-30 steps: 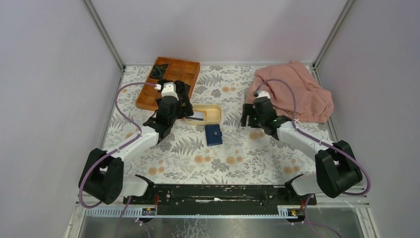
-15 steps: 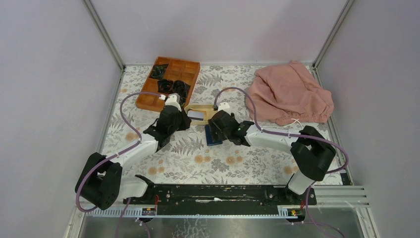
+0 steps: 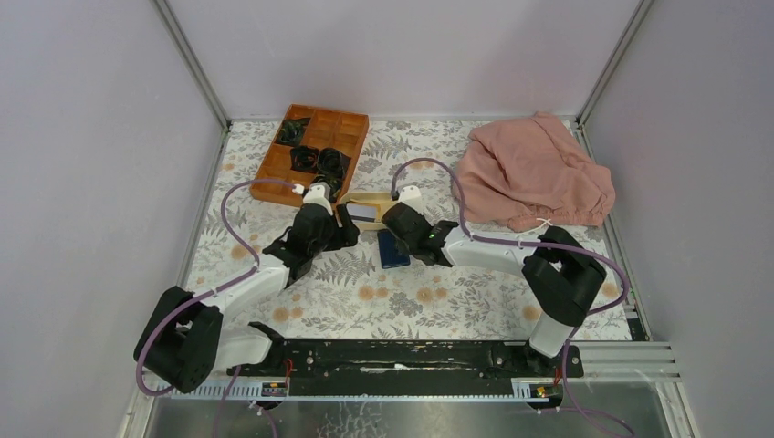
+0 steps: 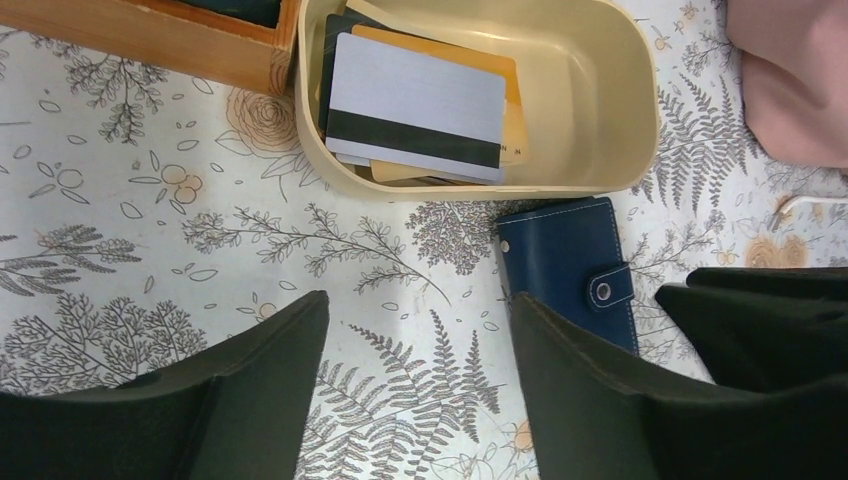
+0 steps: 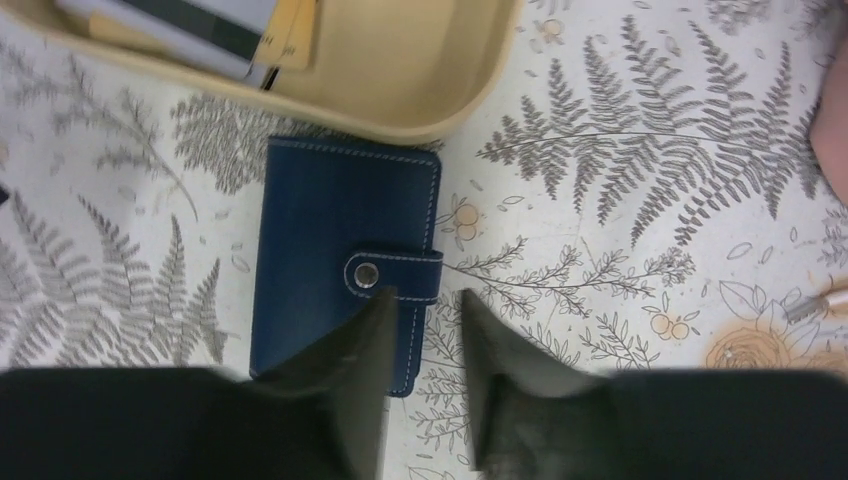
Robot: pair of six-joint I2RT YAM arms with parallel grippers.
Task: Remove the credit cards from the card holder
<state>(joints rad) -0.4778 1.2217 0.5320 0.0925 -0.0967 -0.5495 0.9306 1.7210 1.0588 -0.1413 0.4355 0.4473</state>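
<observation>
Seen from above, the flowered tabletop [image 3: 456, 301] carries a crumpled pink cloth [image 3: 534, 178] in its far right corner and a wooden tray [image 3: 351, 123] of compartments in its far left corner. Near the middle we see a beige dish [image 4: 600, 100]. The card holder [image 5: 330, 230] lies flat just beside the dish's near wall, closed, with its snap tab fastened. The cards [image 4: 415, 105] are stacked in the dish's left end, a grey one with a black stripe on top. The left gripper [image 4: 418, 310] stands wide over bare tabletop and holds nothing. The right gripper [image 5: 425, 300] shows a narrow gap, straddling the card holder's tab edge; we cannot tell whether it touches.
</observation>
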